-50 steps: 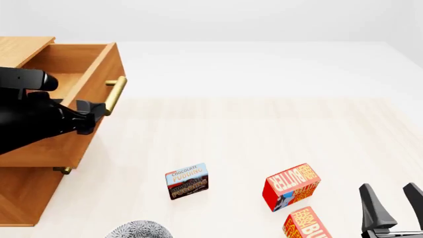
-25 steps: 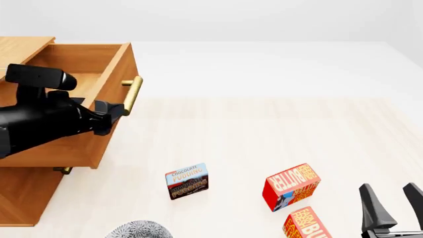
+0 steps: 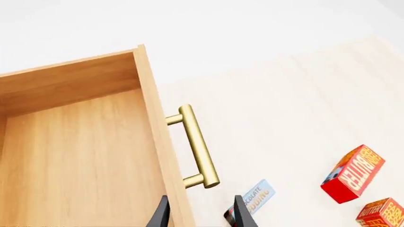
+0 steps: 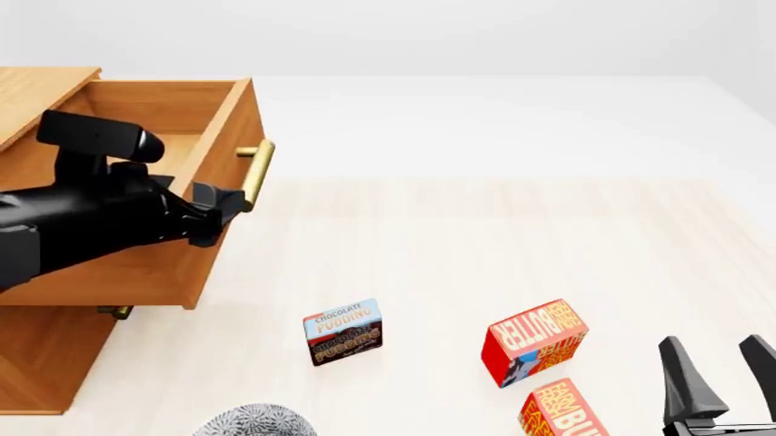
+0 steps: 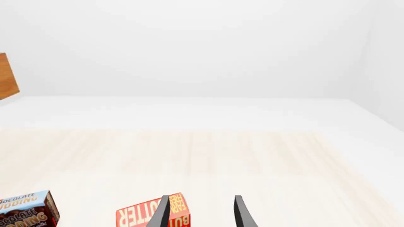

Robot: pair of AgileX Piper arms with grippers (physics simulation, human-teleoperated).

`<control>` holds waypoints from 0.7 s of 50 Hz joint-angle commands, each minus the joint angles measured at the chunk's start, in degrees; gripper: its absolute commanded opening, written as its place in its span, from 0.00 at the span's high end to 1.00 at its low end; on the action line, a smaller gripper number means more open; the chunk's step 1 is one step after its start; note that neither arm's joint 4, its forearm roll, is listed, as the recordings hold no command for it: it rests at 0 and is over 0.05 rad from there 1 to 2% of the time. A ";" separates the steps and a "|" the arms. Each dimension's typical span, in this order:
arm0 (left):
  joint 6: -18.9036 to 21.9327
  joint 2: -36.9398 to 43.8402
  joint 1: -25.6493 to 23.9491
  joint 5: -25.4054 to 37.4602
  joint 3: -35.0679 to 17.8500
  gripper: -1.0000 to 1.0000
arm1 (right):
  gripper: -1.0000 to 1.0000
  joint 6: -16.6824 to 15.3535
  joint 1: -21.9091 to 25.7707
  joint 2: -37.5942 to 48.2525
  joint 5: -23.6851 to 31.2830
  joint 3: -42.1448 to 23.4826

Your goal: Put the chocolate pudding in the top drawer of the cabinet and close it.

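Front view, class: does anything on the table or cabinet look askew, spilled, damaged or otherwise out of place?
Nothing is spilled or damaged. The top drawer stands pulled open, as the task needs. Only the butter boxes sit tilted at odd angles, and the chocolate pudding stands slightly askew.

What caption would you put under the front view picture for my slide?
Left arm at the open top drawer of the cabinet, chocolate pudding waiting on the table beside two butter boxes.
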 commanded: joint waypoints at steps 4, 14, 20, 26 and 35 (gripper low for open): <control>4.20 3.57 -6.07 1.30 -2.11 0.00 | 0.00 0.02 -0.37 0.08 -0.01 0.03; 7.43 0.62 -4.28 6.08 -6.30 0.00 | 0.00 0.02 -0.37 0.07 -0.01 0.03; 8.34 -0.57 -3.35 8.22 -8.48 0.00 | 0.00 0.03 -0.37 0.06 0.00 0.03; 8.49 -2.10 -3.22 10.77 -11.03 0.00 | 0.00 0.03 -0.37 0.06 0.00 0.03; 11.86 -4.58 -1.84 13.64 -13.61 0.00 | 0.00 0.02 -0.37 0.06 -0.02 0.04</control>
